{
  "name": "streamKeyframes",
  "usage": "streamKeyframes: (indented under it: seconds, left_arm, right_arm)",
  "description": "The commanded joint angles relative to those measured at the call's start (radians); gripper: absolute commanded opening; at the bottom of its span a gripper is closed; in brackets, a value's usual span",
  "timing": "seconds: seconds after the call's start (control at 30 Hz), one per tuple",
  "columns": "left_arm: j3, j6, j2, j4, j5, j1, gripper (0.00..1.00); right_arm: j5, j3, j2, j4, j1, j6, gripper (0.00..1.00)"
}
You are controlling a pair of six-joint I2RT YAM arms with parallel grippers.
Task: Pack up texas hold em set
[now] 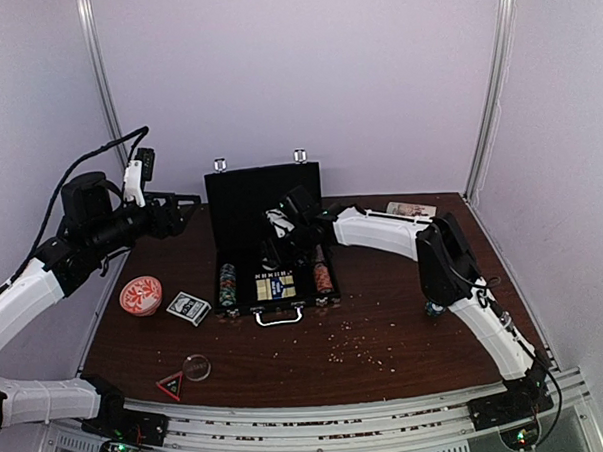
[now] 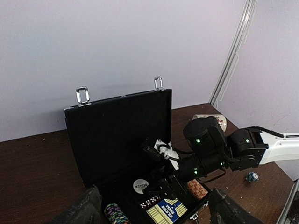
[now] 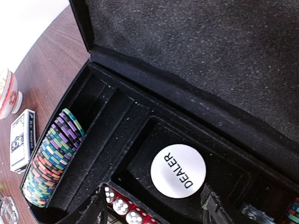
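The black briefcase point(image 1: 261, 196) stands open mid-table, lid upright. Inside lie a striped chip stack on the left point(image 1: 225, 284), another on the right point(image 1: 323, 277), a boxed deck point(image 1: 275, 286), red dice point(image 3: 121, 205) and a white DEALER button point(image 3: 178, 170). My right gripper point(image 1: 282, 249) is open and empty inside the case, its fingers point(image 3: 88, 210) just above the button's compartment. My left gripper point(image 1: 187, 205) is open and empty, held high to the left of the lid; its fingers point(image 2: 84, 207) frame the case. A second boxed deck point(image 1: 188, 308) lies on the table left of the case.
An orange-red dish point(image 1: 140, 295) sits left of the loose deck. A clear round button point(image 1: 197, 368) and a red triangle point(image 1: 170, 386) lie near the front left. A white mug point(image 1: 411, 209) lies at the back right. A blue chip point(image 2: 252, 177) lies on the table under the right arm.
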Motion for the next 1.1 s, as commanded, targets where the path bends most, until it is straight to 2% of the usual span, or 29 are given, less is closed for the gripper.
streamKeyframes:
  seconds: [0.0, 0.17, 0.4, 0.57, 0.7, 0.87, 1.07]
  left_arm:
    - [0.017, 0.0, -0.003, 0.04, -0.002, 0.008, 0.82]
    - [0.016, 0.003, -0.004, 0.04, -0.01, 0.006, 0.82]
    - [0.03, 0.022, 0.026, 0.004, -0.085, 0.006, 0.82]
    - [0.05, 0.036, 0.042, -0.054, -0.174, 0.006, 0.84]
    - [-0.01, -0.056, 0.036, -0.144, -0.235, 0.007, 0.84]
    - [-0.128, -0.18, 0.021, -0.234, -0.258, 0.007, 0.85]
    - [-0.28, -0.333, 0.007, -0.247, -0.278, 0.005, 0.85]
  right_arm:
    - [0.056, 0.016, -0.07, 0.019, 0.003, -0.029, 0.69]
    - [0.159, -0.115, -0.232, 0.031, 0.039, -0.072, 0.68]
    - [0.204, -0.556, -0.589, 0.183, 0.111, -0.049, 0.68]
    - [0.214, -0.715, -0.747, 0.217, 0.187, 0.004, 0.68]
    - [0.29, -0.808, -0.834, 0.241, 0.252, 0.008, 0.67]
    - [0.32, -0.958, -0.94, 0.347, 0.259, 0.05, 0.68]
    - [0.346, -1.069, -1.014, 0.386, 0.259, 0.055, 0.68]
